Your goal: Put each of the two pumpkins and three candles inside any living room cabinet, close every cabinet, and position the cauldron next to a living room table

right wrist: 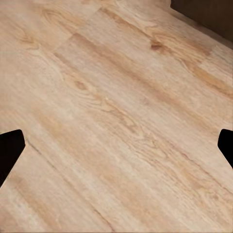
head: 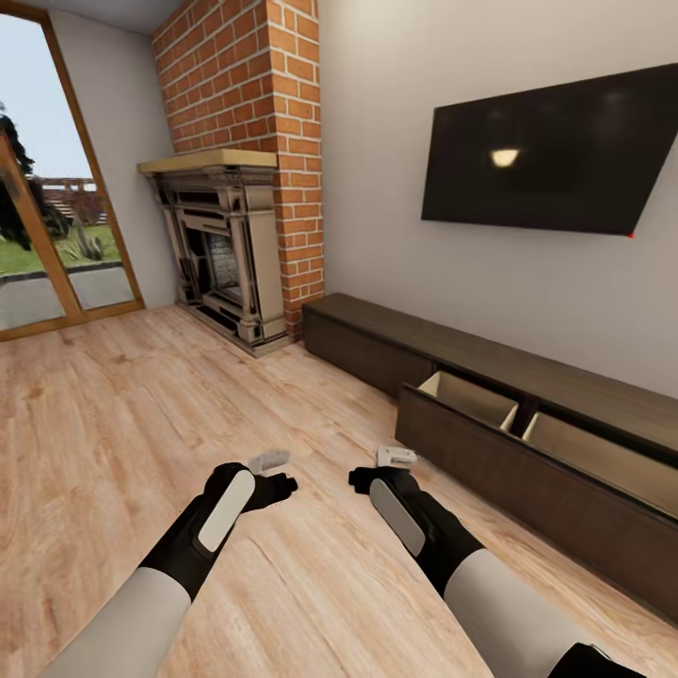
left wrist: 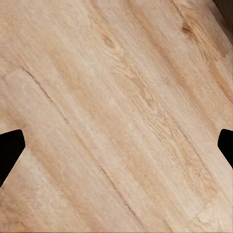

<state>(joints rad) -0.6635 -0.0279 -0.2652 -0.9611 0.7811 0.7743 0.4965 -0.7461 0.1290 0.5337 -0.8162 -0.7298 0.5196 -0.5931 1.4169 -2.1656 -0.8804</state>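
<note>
The long, low dark-brown cabinet point(head: 377, 325) runs along the right wall under the TV. Two of its drawers point(head: 471, 400) point(head: 603, 457) stand pulled out, and the pale beige interiors I can see hold nothing. My left gripper point(head: 273, 476) point(left wrist: 116, 150) hangs open over bare wooden floor, left of the cabinet. My right gripper point(head: 379, 468) point(right wrist: 116, 148) is open too, a short way from the farther open drawer. A dark corner of the cabinet point(right wrist: 208, 14) shows in the right wrist view. The pumpkins, candles, cauldron and table are out of view.
A brick chimney with an ornate fireplace point(head: 226, 254) stands at the cabinet's far end. A black TV point(head: 546, 155) hangs on the wall above the cabinet. A glass door point(head: 47, 217) is at the far left. Wooden floor point(head: 122, 414) stretches ahead and to the left.
</note>
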